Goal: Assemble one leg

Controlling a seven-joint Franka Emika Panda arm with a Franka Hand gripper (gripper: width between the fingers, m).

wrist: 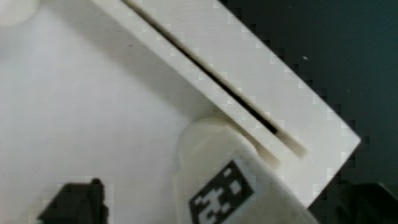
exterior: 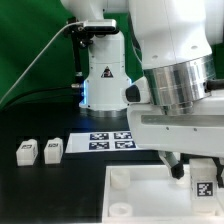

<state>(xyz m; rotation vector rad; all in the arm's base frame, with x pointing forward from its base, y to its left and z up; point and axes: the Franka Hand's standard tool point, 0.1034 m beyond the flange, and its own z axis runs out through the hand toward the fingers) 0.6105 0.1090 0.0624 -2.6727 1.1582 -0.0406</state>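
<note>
A green backdrop (exterior: 22, 40) stands behind the black tabletop (exterior: 50, 190).

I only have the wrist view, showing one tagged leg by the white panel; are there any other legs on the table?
Observer: Yes, one spare leg and a second leg beside it stand at the exterior view's left.
Operator: What else lies near them?
Observer: The marker board lies flat just to their right in that view.
Operator: And where is my leg?
Observer: The leg at the gripper is over the panel, toward that view's right.
</note>
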